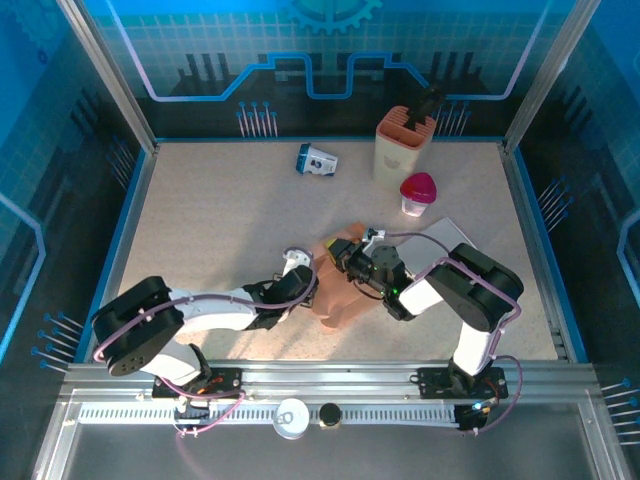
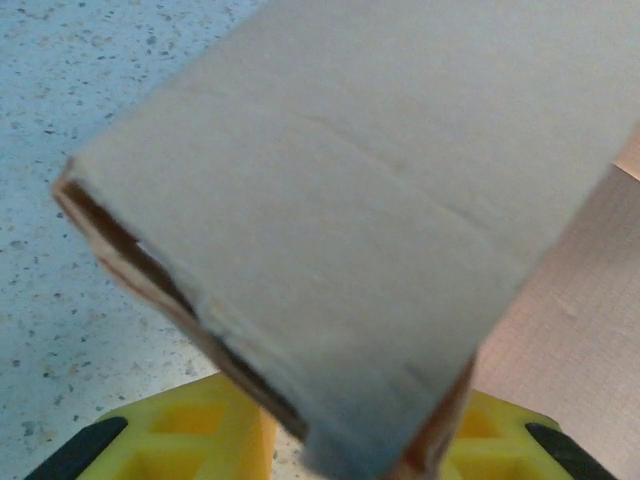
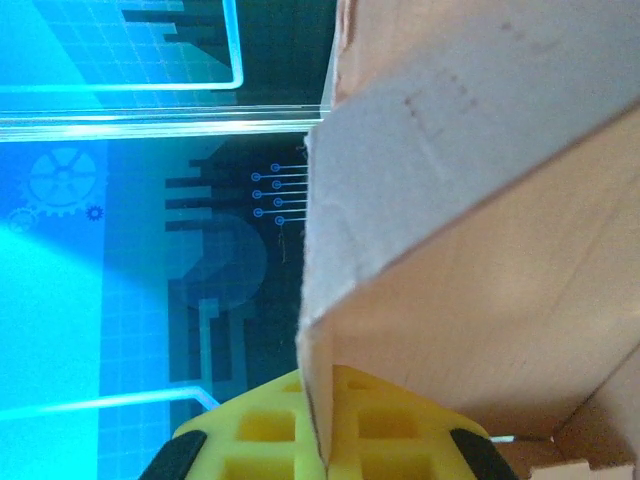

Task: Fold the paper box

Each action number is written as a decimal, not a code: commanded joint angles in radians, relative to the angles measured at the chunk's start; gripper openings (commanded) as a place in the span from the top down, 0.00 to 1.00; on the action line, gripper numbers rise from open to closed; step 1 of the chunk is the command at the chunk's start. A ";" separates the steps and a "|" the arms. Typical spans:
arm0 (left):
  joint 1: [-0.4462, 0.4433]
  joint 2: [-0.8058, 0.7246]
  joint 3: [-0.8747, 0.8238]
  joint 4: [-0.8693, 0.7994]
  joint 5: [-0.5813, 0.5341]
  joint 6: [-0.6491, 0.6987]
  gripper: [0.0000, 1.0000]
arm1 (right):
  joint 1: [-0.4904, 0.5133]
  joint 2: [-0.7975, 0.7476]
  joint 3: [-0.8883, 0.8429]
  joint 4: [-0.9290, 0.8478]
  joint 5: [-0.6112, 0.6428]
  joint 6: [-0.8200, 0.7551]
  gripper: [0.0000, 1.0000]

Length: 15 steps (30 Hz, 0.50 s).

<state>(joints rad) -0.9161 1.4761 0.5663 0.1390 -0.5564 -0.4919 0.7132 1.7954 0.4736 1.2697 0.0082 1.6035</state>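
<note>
Paper box (image 1: 338, 300) sits partly erected, left of the pink-capped jar (image 1: 418, 193) and nearer the arm bases than it. Left gripper (image 2: 340, 445) is part open around a doubled cardboard panel. Right gripper (image 3: 320, 430) is pinched tight on a thin wall edge. Judged step: mid-fold, forming a side. Next move calls for one arm to hold firm while the other turns its panel along the crease.

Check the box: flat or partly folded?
Partly folded: the right wrist view shows the box with panels meeting at a creased corner, not flat. Ends closed or not: cannot tell.
</note>
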 commanded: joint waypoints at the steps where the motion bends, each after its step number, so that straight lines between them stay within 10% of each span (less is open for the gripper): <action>1: -0.007 0.018 0.045 -0.011 -0.090 -0.054 0.73 | 0.021 -0.004 -0.013 0.017 0.019 -0.004 1.00; 6: -0.018 0.048 0.060 0.001 -0.112 -0.083 0.84 | 0.024 -0.011 -0.015 0.007 0.026 0.002 1.00; 15: -0.025 0.102 0.083 0.035 -0.165 -0.100 0.74 | 0.028 0.005 -0.018 0.017 0.037 0.028 1.00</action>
<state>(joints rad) -0.9360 1.5600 0.6159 0.1364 -0.6701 -0.5713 0.7181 1.7954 0.4717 1.2739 0.0509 1.6226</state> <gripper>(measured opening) 0.255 0.041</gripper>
